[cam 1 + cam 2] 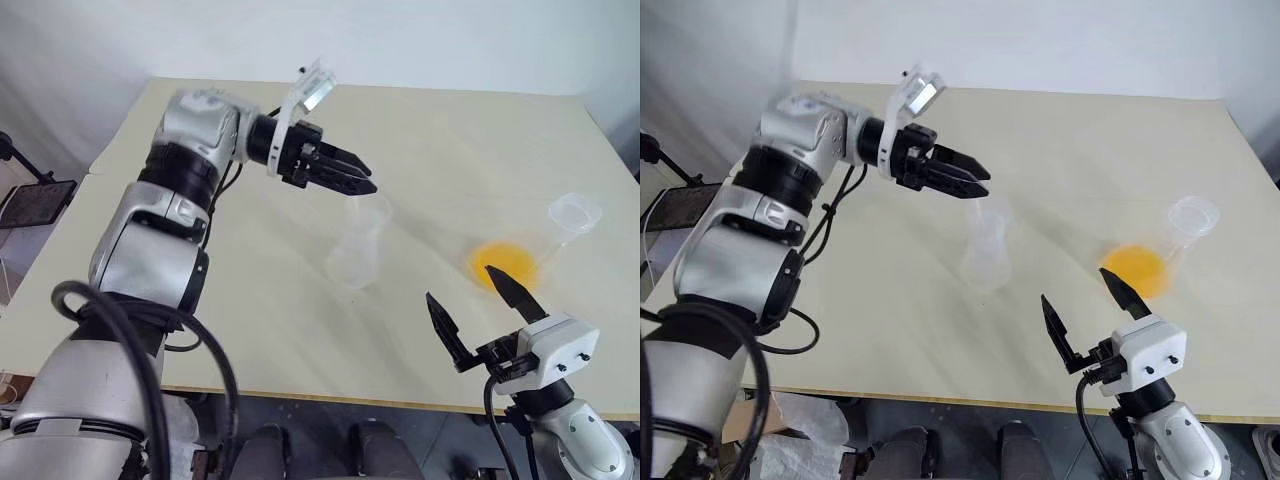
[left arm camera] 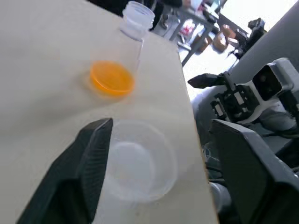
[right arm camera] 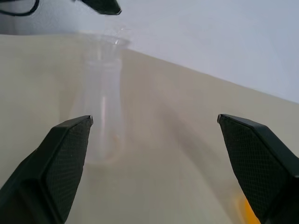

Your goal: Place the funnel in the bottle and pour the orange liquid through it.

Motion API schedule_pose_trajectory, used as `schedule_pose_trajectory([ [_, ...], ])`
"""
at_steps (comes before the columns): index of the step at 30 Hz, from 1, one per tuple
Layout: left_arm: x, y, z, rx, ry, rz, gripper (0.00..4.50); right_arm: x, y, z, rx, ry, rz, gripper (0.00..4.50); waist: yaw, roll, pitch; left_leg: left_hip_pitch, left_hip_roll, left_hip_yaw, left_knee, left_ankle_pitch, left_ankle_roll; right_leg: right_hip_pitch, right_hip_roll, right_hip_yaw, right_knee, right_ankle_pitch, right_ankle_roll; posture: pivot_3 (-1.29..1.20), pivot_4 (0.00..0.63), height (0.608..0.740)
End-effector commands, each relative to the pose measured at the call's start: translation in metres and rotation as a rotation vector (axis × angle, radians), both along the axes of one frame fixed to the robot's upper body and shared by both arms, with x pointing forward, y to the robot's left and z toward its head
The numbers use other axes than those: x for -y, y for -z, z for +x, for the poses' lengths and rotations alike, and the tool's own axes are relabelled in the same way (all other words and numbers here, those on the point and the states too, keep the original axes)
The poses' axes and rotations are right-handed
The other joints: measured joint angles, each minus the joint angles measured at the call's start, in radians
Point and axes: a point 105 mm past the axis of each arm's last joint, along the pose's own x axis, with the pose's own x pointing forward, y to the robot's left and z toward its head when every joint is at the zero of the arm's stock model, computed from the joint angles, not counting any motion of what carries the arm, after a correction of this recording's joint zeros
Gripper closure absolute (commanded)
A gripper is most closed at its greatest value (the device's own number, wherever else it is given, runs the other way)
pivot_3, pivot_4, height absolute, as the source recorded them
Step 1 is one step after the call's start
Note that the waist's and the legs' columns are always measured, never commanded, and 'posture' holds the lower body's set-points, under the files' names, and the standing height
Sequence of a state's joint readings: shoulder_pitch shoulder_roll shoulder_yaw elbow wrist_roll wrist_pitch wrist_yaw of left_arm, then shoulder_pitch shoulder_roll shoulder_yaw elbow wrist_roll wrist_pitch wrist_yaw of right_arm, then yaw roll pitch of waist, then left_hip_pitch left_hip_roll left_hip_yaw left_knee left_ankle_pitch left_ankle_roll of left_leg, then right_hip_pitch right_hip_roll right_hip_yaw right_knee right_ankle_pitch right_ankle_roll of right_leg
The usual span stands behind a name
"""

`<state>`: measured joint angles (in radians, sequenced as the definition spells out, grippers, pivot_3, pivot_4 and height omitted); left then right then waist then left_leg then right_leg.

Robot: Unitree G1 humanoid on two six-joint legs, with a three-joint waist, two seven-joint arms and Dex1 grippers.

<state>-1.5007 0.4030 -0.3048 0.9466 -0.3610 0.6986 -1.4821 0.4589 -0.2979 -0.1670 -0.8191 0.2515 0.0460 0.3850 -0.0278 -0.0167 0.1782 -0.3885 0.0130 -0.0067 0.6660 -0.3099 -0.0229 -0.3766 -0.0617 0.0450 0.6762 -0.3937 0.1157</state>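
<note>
**Two flasks, one funnel set in place**

Two clear flasks stand on the table (image 1: pixel 250 340). The bottle (image 1: pixel 355 255) is in the middle of the head view. The funnel (image 2: pixel 135 165) sits in its neck, as the left wrist view shows from above: a clear round cone resting in the mouth. The second flask (image 1: pixel 560 235) stands at the right side of the head view, well apart from the bottle. The orange liquid (image 1: pixel 503 265) lies in its wide base as a shallow bright pool.

The left gripper (image 1: pixel 350 178) hangs just above the funnel, at the upper middle of the frame. Its fingers are spread apart, one on each side of the funnel rim, and they hold nothing. The right gripper (image 1: pixel 485 310) waits at the lower right of the frame, near the table edge. Its fingers are wide open and empty too, and the orange flask is just past them.

My guess is that the funnel step is done, since the funnel sits in the bottle and the left fingers are off it. The pour comes next. For that, the right gripper needs to reach the orange flask, close around its neck, lift it, carry it over to the funnel and tip it slowly. The left arm should pull away first, without bumping the funnel.
</note>
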Motion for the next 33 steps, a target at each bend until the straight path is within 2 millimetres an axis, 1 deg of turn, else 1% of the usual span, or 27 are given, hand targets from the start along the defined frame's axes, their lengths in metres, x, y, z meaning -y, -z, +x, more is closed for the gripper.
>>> schedule_pose_trajectory([
  [1, -0.035, -0.011, 0.007, 0.198, -0.053, -0.36, 0.79, 0.012, -0.005, -0.007, 0.014, 0.052, -0.037, 0.0, 0.0, 0.0, 0.0, 0.0, 0.0, 0.0, 0.0, 0.0, 0.0, 0.0, 0.0, 0.0, 0.0, 0.0, 0.0, 0.0, 0.15, 0.74],
  [2, -0.048, -0.003, 0.007, 0.22, -0.079, -0.399, 0.79, 0.017, -0.006, -0.008, 0.017, 0.08, -0.046, 0.0, 0.0, 0.002, -0.001, 0.0, 0.0, 0.0, 0.0, 0.0, 0.0, 0.0, 0.0, 0.0, 0.0, 0.0, 0.0, 0.0, 0.15, 0.74],
  [3, -0.056, 0.003, 0.007, 0.236, -0.093, -0.419, 0.79, 0.022, -0.006, -0.01, 0.019, 0.101, -0.051, 0.0, 0.0, 0.002, -0.001, 0.001, 0.0, 0.001, 0.0, 0.0, 0.0, 0.0, 0.0, 0.0, 0.001, 0.0, 0.0, 0.0, 0.15, 0.74],
  [4, -0.064, 0.014, 0.007, 0.265, -0.114, -0.403, 0.79, 0.027, -0.007, -0.011, 0.019, 0.124, -0.05, 0.0, 0.0, 0.002, -0.001, 0.002, 0.0, 0.002, 0.0, 0.0, 0.0, 0.0, -0.002, 0.0, 0.002, 0.0, 0.0, 0.0, 0.15, 0.74],
  [5, -0.074, 0.03, 0.005, 0.303, -0.14, -0.379, 0.47, 0.037, -0.007, -0.015, 0.019, 0.179, -0.047, 0.0, 0.0, 0.002, -0.001, 0.001, 0.0, 0.002, 0.0, 0.0, 0.0, 0.0, -0.002, 0.0, 0.002, 0.0, 0.0, 0.0, 0.15, 0.74],
  [6, -0.082, 0.044, 0.005, 0.375, -0.172, -0.349, 0.35, 0.047, -0.007, -0.02, 0.016, 0.225, -0.044, 0.0, 0.0, 0.002, -0.001, 0.001, 0.001, 0.002, 0.001, 0.0, 0.0, 0.0, -0.002, 0.0, 0.002, 0.0, 0.0, 0.0, 0.15, 0.74],
  [7, -0.089, 0.054, 0.004, 0.413, -0.204, -0.342, 0.28, 0.057, -0.007, -0.025, 0.019, 0.277, -0.056, 0.0, 0.001, 0.002, -0.001, 0.001, 0.001, 0.002, 0.001, 0.0, 0.0, 0.0, -0.002, 0.0, 0.002, 0.0, 0.0, 0.0, 0.15, 0.74],
  [8, -0.097, 0.061, 0.006, 0.437, -0.267, -0.353, 0.02, 0.069, -0.005, -0.033, 0.017, 0.342, -0.06, 0.0, -0.001, 0.002, -0.001, 0.001, 0.001, 0.001, 0.001, 0.0, 0.0, 0.0, -0.002, 0.0, 0.002, 0.0, 0.0, 0.0, 0.15, 0.74],
  [9, -0.102, 0.068, 0.005, 0.457, -0.297, -0.346, 0.01, 0.077, -0.004, -0.04, 0.012, 0.386, -0.056, 0.0, 0.001, 0.002, -0.001, 0.001, 0.001, 0.002, 0.001, 0.0, 0.0, 0.0, -0.002, 0.0, 0.002, 0.0, 0.0, 0.0, 0.15, 0.74],
  [11, -0.11, 0.088, -0.004, 0.485, -0.303, -0.29, 0.01, 0.092, 0.002, -0.054, -0.008, 0.468, -0.071, 0.0, 0.002, 0.004, -0.003, 0.002, 0.001, 0.002, 0.001, 0.0, 0.0, 0.0, -0.002, 0.0, 0.003, 0.0, 0.0, 0.0, 0.15, 0.74],
  [13, -0.117, 0.102, -0.01, 0.468, -0.332, -0.278, 0.01, 0.102, 0.008, -0.068, -0.035, 0.529, -0.085, 0.0, 0.007, 0.004, -0.004, 0.002, 0.001, 0.001, 0.001, -0.001, 0.001, 0.0, -0.002, 0.001, 0.004, 0.0, 0.0, 0.0, 0.15, 0.74],
  [15, -0.12, 0.108, -0.014, 0.455, -0.369, -0.291, 0.01, 0.109, 0.011, -0.077, -0.045, 0.565, -0.092, 0.0, 0.008, 0.002, -0.004, 0.002, 0.0, 0.002, 0.001, -0.001, 0.002, 0.001, -0.003, 0.001, 0.003, 0.0, 0.0, 0.0, 0.15, 0.74],
  [16, -0.12, 0.111, -0.017, 0.458, -0.378, -0.291, 0.01, 0.112, 0.012, -0.081, -0.048, 0.577, -0.087, 0.0, 0.004, 0.002, -0.004, 0.002, 0.001, 0.002, 0.001, -0.001, 0.002, 0.001, -0.003, 0.002, 0.002, 0.0, 0.0, 0.0, 0.15, 0.74],
  [18, -0.119, 0.121, -0.029, 0.442, -0.366, -0.283, 0.01, 0.117, 0.017, -0.089, -0.06, 0.607, -0.074, 0.0, 0.002, 0.003, -0.005, 0.002, 0.001, 0.002, 0.0, -0.002, 0.004, 0.002, -0.003, 0.003, 0.001, 0.0, 0.0, 0.0, 0.15, 0.74],
  [20, -0.116, 0.124, -0.04, 0.403, -0.355, -0.299, 0.01, 0.119, 0.023, -0.093, -0.081, 0.606, -0.059, 0.0, -0.001, 0.003, -0.005, 0.004, 0.001, 0.002, -0.001, -0.002, 0.004, 0.002, -0.004, 0.003, 0.002, 0.0, 0.0, 0.0, 0.15, 0.74],
  [22, -0.11, 0.123, -0.053, 0.365, -0.311, -0.316, 0.01, 0.115, 0.021, -0.079, -0.076, 0.539, -0.014, 0.0, -0.006, 0.003, -0.005, 0.004, 0.002, 0.003, -0.001, -0.003, 0.003, 0.002, -0.004, 0.004, 0.002, 0.0, 0.0, 0.0, 0.15, 0.74],
  [23, -0.108, 0.122, -0.056, 0.374, -0.31, -0.316, 0.01, 0.114, 0.018, -0.07, -0.065, 0.514, 0.003, 0.0, -0.008, 0.003, -0.005, 0.004, 0.003, 0.004, -0.001, -0.003, 0.003, 0.002, -0.003, 0.005, 0.002, 0.0, 0.0, 0.0, 0.15, 0.74],
  [26, -0.108, 0.119, -0.066, 0.389, -0.285, -0.301, 0.01, 0.124, 0.001, -0.043, -0.015, 0.483, 0.083, 0.0, -0.007, 0.003, -0.005, 0.006, 0.003, 0.007, 0.0, -0.002, 0.004, 0.002, -0.003, 0.008, -0.001, 0.0, 0.0, 0.0, 0.15, 0.74],
  [27, -0.108, 0.117, -0.069, 0.415, -0.281, -0.303, 0.01, 0.129, -0.001, -0.035, -0.03, 0.488, 0.101, 0.0, -0.003, 0.004, -0.006, 0.007, 0.003, 0.008, 0.0, -0.002, 0.004, 0.004, -0.003, 0.009, -0.001, 0.0, 0.0, 0.0, 0.15, 0.74],
  [30, -0.109, 0.113, -0.074, 0.409, -0.285, -0.305, 0.01, 0.138, -0.008, -0.005, -0.072, 0.451, 0.149, 0.0, -0.001, 0.005, -0.006, 0.015, 0.003, 0.008, -0.003, -0.002, 0.004, 0.009, -0.002, 0.01, -0.002, 0.0, 0.0, 0.0, 0.15, 0.74],
  [33, -0.109, 0.112, -0.077, 0.404, -0.293, -0.302, 0.01, 0.146, -0.014, 0.01, -0.087, 0.453, 0.153, 0.0, 0.002, 0.005, -0.006, 0.018, 0.003, 0.007, -0.003, -0.003, 0.006, 0.014, -0.002, 0.01, -0.005, 0.0, 0.0, 0.0, 0.15, 0.74],
])
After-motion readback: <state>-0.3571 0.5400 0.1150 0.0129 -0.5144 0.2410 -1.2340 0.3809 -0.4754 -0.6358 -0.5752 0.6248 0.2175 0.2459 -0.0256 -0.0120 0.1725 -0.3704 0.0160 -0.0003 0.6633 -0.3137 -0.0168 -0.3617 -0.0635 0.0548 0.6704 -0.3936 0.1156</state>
